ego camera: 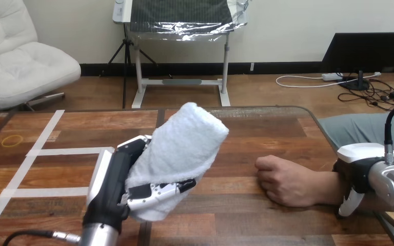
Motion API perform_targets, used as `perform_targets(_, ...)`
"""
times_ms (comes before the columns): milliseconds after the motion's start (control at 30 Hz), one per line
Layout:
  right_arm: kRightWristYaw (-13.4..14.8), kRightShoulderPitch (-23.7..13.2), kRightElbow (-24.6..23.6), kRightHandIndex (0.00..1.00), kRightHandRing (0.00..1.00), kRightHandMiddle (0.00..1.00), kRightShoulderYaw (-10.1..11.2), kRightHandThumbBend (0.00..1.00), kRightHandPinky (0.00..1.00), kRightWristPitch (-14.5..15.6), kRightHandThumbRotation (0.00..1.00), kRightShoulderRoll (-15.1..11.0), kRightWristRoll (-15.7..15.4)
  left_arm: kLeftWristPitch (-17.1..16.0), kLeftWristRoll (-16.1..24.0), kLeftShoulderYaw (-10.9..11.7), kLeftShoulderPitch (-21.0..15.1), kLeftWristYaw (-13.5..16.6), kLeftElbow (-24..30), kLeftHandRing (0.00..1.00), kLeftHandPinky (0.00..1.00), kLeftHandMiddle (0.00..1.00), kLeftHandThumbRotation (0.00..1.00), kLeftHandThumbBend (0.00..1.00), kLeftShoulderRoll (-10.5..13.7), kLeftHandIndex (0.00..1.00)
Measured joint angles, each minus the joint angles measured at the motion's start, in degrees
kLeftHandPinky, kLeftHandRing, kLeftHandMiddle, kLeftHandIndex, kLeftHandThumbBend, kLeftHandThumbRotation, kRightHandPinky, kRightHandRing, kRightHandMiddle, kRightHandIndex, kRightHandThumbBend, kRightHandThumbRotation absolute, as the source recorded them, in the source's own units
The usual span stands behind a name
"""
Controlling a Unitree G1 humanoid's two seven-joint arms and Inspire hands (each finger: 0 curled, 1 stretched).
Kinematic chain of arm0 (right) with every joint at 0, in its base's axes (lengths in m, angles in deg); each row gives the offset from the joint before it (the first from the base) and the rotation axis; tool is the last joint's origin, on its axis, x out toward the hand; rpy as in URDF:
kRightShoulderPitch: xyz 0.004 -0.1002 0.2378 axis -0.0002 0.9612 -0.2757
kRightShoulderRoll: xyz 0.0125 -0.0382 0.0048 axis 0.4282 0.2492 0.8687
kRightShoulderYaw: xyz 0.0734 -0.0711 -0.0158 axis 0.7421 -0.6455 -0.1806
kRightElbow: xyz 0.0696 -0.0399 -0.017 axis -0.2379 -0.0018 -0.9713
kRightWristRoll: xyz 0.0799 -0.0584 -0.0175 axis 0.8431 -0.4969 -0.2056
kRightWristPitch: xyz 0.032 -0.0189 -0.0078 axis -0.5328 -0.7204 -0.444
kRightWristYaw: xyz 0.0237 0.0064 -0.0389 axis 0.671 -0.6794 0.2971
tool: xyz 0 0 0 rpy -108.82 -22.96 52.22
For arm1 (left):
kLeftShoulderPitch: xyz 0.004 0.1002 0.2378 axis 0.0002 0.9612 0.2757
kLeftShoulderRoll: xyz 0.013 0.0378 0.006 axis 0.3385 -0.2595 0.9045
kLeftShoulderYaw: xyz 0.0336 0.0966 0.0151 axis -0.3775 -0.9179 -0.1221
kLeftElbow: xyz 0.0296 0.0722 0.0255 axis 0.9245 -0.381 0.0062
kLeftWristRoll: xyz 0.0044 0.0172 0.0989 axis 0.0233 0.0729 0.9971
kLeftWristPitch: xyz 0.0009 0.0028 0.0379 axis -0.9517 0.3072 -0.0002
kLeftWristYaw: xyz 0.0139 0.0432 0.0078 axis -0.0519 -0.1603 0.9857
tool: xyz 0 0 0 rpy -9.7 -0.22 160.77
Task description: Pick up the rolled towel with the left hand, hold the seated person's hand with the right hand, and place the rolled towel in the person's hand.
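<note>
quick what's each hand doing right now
left hand: closed round the rolled towel
right hand: open round the person's wrist

The wooden desk [267, 128] bore white tape lines [66, 151] on its left part. Beyond the desk lay a wood floor [267, 89]. A white armchair [15, 56] stood past its left corner, a metal stand [182, 81] past its middle and a dark screen [367, 51] past its right, before a pale wall [287, 25].

You see the left hand [114, 179] gripping the rolled towel [184, 143] above the table [56, 128]. The right hand [356, 171] is open around the wrist of the person's hand [282, 182], fisted on the tabletop.
</note>
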Motion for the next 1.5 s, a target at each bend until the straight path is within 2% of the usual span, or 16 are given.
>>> perform_targets(167, 1.45, 0.00, 0.40, 0.72, 0.54, 0.64, 0.00, 0.65, 0.42, -0.08, 0.09, 0.28, 0.87, 0.94, 0.78, -0.17, -2.22, 0.00, -2.08, 0.39, 0.37, 0.44, 0.11, 0.63, -0.19, 0.51)
perform_targets(567, 5.06, 0.00, 1.71, 0.64, 0.51, 0.59, 0.02, 0.67, 0.40, -0.63, 0.01, 0.38, 3.95, 3.46, 2.54, -0.23, -7.40, 0.47, -7.07, 0.39, 0.37, 0.42, 0.06, 0.64, -0.76, 0.49)
perform_targets(800, 6.77, 0.00, 2.44, 0.60, 0.47, 0.56, 0.02, 0.68, 0.36, -1.09, 0.01, 0.38, 5.51, 6.29, 2.61, -0.25, -10.23, 1.07, -9.33, 0.39, 0.36, 0.42, 0.06, 0.63, -1.69, 0.49)
perform_targets(1033, 7.96, -0.13, 3.18, 0.57, 0.41, 0.53, 0.01, 0.69, 0.30, -1.17, 0.03, 0.38, 5.75, 9.48, 2.65, -0.56, -12.47, 1.86, -10.56, 0.38, 0.35, 0.41, 0.03, 0.63, -2.96, 0.48)
perform_targets(1233, 9.07, -0.21, 3.63, 0.53, 0.36, 0.48, 0.01, 0.70, 0.25, -1.43, 0.04, 0.38, 5.84, 10.50, 2.72, -0.98, -13.55, 2.44, -11.27, 0.37, 0.33, 0.41, 0.01, 0.63, -3.82, 0.48)
perform_targets(1500, 12.79, -0.12, 4.52, 0.42, 0.27, 0.38, 0.02, 0.72, 0.17, -3.82, 0.01, 0.38, 7.26, 10.98, 2.73, -1.93, -14.78, 2.69, -12.24, 0.37, 0.34, 0.40, 0.01, 0.63, -4.72, 0.48)
